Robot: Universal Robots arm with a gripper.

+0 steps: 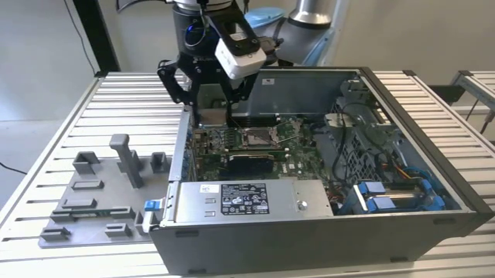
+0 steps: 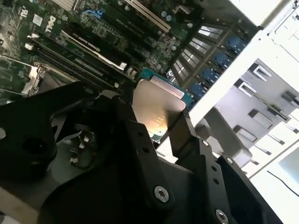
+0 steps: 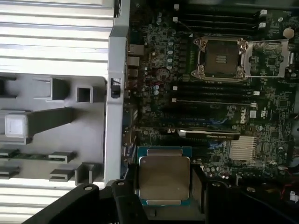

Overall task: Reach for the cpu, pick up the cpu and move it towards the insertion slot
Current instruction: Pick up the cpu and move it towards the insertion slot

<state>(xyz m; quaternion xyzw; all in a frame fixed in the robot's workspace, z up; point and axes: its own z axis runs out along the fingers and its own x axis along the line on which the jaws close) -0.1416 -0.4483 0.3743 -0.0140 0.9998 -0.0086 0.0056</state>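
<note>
Hand (image 3: 164,179) clamped on cpu (image 3: 164,176), above motherboard (image 3: 280,102), well apart from insertion slot (image 3: 220,58).

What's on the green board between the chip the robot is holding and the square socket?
In the first wrist view, long black slots and a finned silver block lie between the chip and the socket.

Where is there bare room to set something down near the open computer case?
Bare slatted metal table lies beyond the grey plastic tray, beside the case wall. Inside is crowded: the gripper holds the silvery square cpu over the board, short of the metal-framed insertion slot.
</note>
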